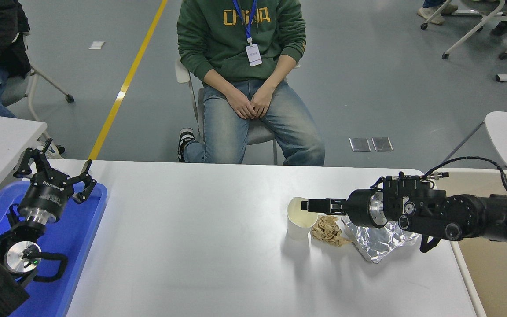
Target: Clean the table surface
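I reach my right gripper [308, 205] sideways to the paper cup [301, 218] rim, fingers clenched or open, I cannot tell, to clear litter off the tabletop [200, 246].

Grey floor [368, 88] with a yellow line [123, 88]; wheeled chairs [469, 26] far right.

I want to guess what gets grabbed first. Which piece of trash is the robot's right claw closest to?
The white paper cup. The right gripper points at its rim, while the crumpled brown paper and the foil lie further back beneath the arm.
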